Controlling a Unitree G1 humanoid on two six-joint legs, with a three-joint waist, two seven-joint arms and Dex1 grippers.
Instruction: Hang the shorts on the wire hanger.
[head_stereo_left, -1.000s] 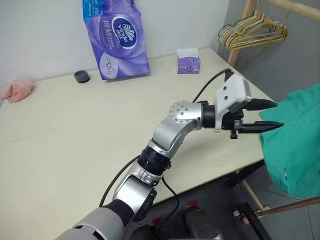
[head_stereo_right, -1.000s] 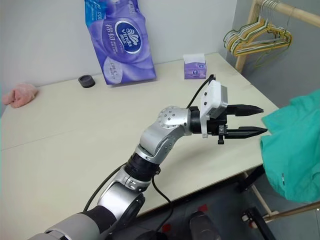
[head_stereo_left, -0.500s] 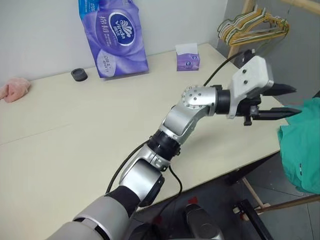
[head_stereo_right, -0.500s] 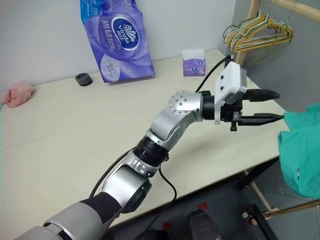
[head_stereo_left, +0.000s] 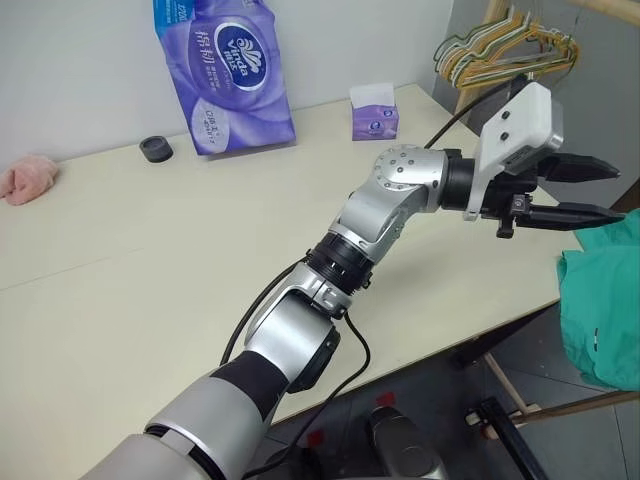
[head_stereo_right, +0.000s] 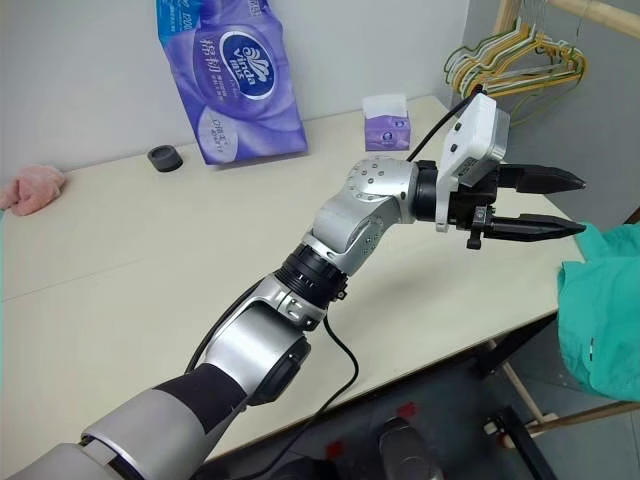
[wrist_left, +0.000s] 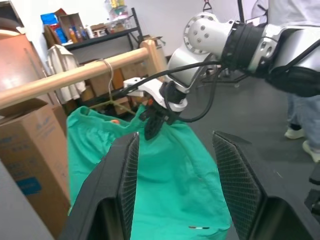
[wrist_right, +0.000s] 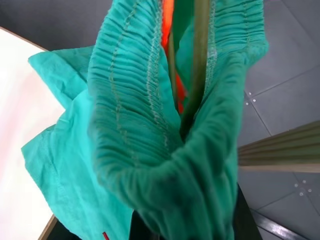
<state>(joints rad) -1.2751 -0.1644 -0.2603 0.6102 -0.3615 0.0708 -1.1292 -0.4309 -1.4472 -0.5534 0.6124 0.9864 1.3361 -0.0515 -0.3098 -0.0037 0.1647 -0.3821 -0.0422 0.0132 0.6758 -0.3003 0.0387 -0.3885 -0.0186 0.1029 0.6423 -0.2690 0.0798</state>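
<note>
Left gripper (head_stereo_left: 590, 192) wide and empty — right gripper (wrist_left: 151, 125) clamped on the shorts (wrist_left: 170, 175).

The purple tissue pack (head_stereo_left: 226, 75) against the wall carries the brand "Vinda".

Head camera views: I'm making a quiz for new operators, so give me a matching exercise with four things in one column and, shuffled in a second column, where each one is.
Things:
1. shorts
2. pink cloth
3. bunch of hangers
4. small tissue box

Places:
A. hanging off the wooden rail beyond the table's far right corner
B. standing on the table near its far right corner
C. hanging past the table's right edge
D. lying at the table's far left edge

Pairs: 1-C, 2-D, 3-A, 4-B
</note>
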